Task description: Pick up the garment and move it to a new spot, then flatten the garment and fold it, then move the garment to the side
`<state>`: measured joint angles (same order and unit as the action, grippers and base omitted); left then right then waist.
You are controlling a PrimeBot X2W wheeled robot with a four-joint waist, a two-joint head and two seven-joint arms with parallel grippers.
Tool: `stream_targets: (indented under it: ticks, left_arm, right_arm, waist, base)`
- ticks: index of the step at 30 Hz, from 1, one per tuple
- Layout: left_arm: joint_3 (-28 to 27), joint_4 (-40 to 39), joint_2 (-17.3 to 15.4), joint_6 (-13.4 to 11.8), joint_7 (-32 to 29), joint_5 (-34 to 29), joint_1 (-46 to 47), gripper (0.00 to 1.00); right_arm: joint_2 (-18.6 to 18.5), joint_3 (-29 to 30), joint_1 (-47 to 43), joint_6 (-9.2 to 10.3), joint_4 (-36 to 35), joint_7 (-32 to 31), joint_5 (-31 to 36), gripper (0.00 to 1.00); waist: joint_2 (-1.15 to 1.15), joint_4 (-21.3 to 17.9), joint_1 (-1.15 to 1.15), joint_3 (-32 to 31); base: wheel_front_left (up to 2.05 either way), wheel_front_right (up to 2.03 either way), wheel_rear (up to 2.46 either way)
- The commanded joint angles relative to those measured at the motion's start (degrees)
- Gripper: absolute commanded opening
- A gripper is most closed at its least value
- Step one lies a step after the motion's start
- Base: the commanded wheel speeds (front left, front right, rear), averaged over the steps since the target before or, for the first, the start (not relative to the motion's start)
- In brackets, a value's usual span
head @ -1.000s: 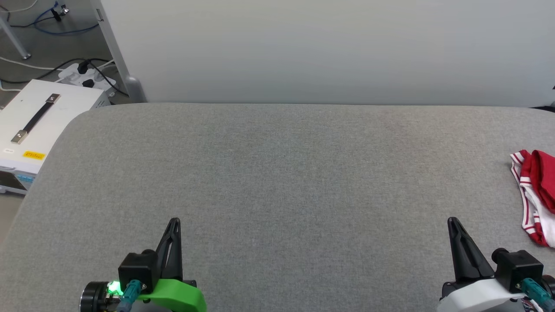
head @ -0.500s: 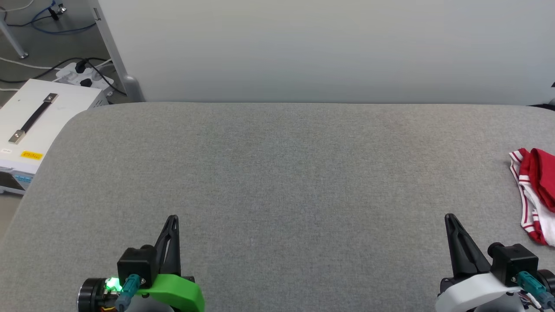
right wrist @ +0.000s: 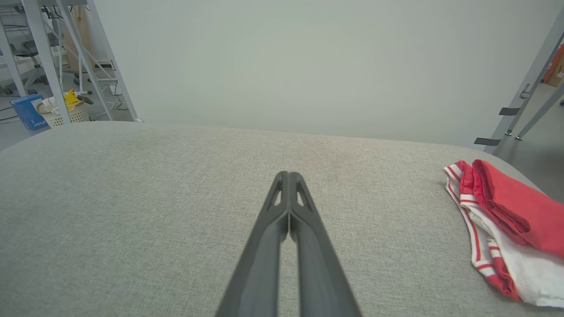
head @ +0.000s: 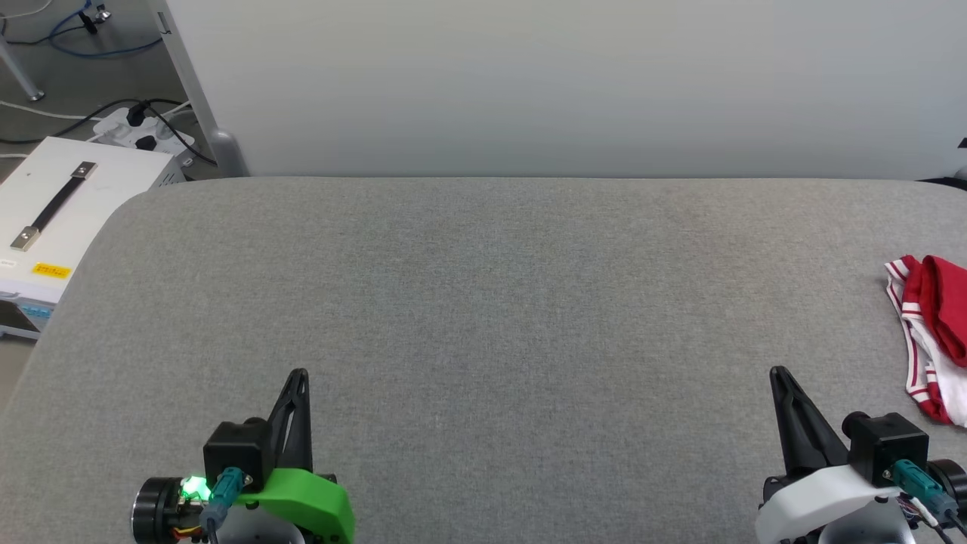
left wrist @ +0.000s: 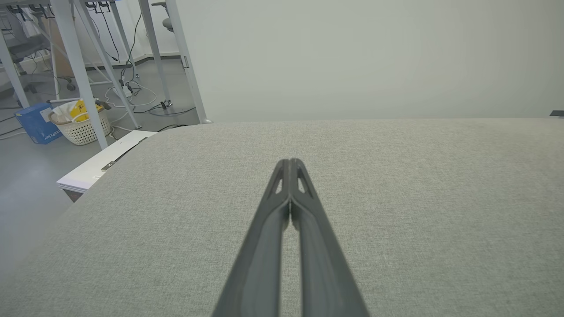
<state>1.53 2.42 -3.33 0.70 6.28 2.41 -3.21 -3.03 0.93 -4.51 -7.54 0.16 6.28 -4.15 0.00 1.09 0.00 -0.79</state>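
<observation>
Your garment [right wrist: 502, 220] lies folded, red over white with striped trim, at the right end of the pad [head: 483, 302] near its rounded edge, apart from the right gripper [head: 778, 372] to its left; the head view crops it, the right wrist view gives you more. That gripper and the left gripper [head: 300, 375], jaws pressed together on nothing, sit over the near side, with wide bare pad between them up to the wall [head: 529, 91]. Off the left corner stands a white box [head: 60, 204], and the left wrist view adds a floor basket [left wrist: 81, 127] holding something yellow and white.
</observation>
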Motion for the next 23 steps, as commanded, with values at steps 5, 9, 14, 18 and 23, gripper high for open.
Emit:
stream_targets:
  ticks: [5,9,14,18,23]
  left_arm:
    - [-0.3,-0.6,0.3,-0.4,-0.8,-0.7,1.3,0.0]
    - [-0.4,-0.7,0.3,-0.4,-1.3,-0.8,1.5,0.0]
    - [-0.5,-0.9,0.3,-0.4,-1.9,-1.0,1.7,0.0]
    - [-0.6,-1.1,0.3,-0.5,-2.3,-1.2,1.9,0.0]
    - [-0.8,-1.3,0.3,-0.5,-2.9,-1.3,2.0,0.0]
  right_arm:
    - [0.1,-0.2,1.5,0.03,-0.1,-0.8,1.1,0.0]
    - [0.1,-0.3,1.7,0.04,-0.1,-1.2,1.3,0.0]
    - [0.1,-0.4,2.0,0.04,-0.1,-1.8,1.6,0.0]
    - [0.1,-0.4,2.3,0.04,-0.1,-2.3,1.9,0.0]
    - [0.1,-0.5,2.6,0.04,-0.1,-2.9,2.2,0.0]
  waist:
    - [0.0,-0.1,0.0,0.1]
    - [0.0,-0.2,0.0,0.1]
    - [0.0,-0.3,0.0,0.2]
    - [0.0,-0.4,0.0,0.3]
    - [0.0,-0.5,0.0,0.4]
  base:
    - [0.0,0.0,0.0]
    - [0.0,0.0,0.0]
    - [0.0,0.0,0.0]
    - [0.0,0.0,0.0]
    - [0.0,0.0,0.0]
